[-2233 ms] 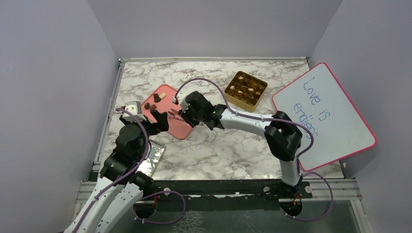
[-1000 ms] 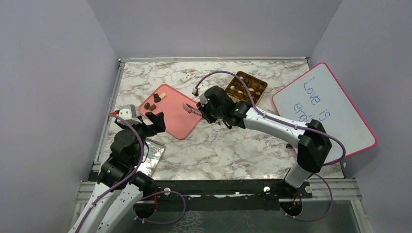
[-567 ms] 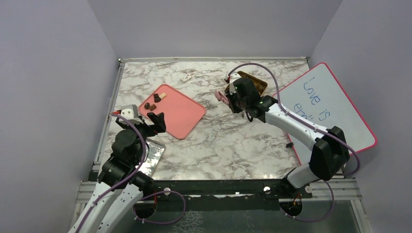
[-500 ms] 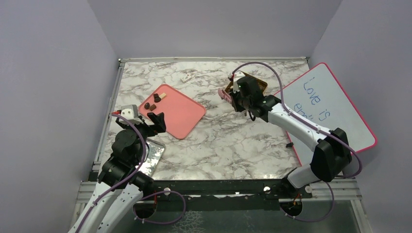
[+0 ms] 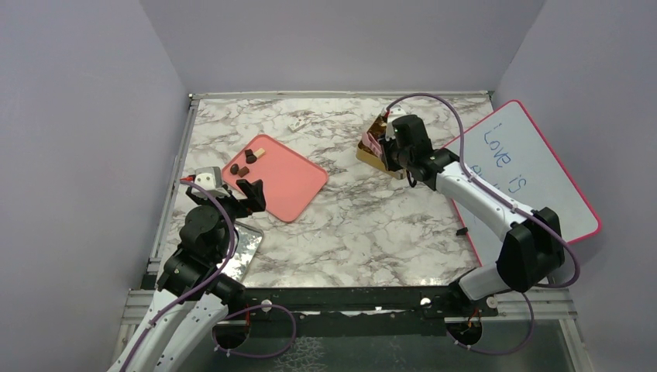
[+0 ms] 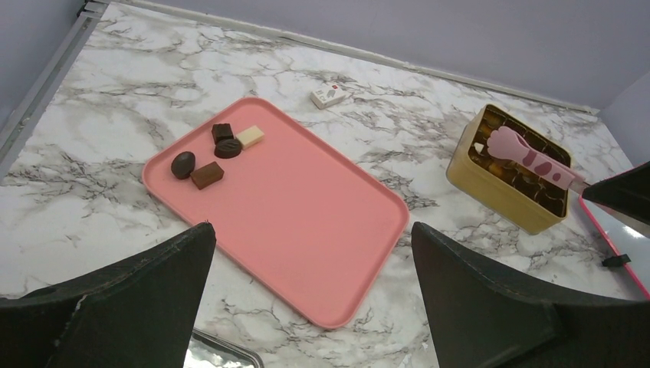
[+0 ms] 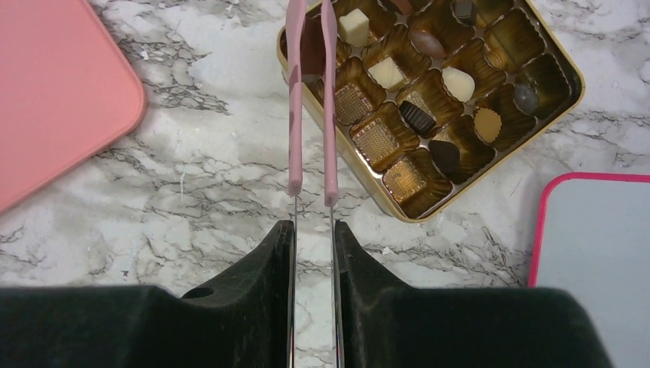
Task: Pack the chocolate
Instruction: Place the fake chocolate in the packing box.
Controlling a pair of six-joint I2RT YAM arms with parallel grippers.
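The right tool (image 7: pixel 313 238) is pinched shut on the handle end of the pink tweezers (image 7: pixel 294 138). Their two arms run forward, almost pressed together, and their tips hang over the corner compartment of the gold box (image 6: pixel 490 184). A dark brown shape shows between the arms near the tips; whether it is a gripped piece cannot be told. The box stands on the marble bench (image 6: pixel 100 100). Most of its gridded cups hold chocolate (image 7: pixel 445 156), in dark, tan and cream pieces, and three cups along the side facing the right tool show only gold foil. Just beside the box, on its right, lies a pink-framed whiteboard (image 5: pixel 527 170) with blue handwriting.

The left tool (image 6: pixel 310 230) is spread wide and holds nothing. It hovers by the near edge of the pink tray (image 6: pixel 306 192), well apart from the box. Five loose chocolates (image 6: pixel 207 175) are clustered in the tray's far left corner, four brown and one cream. A small white item (image 6: pixel 331 95) lies on the bench beyond the tray.
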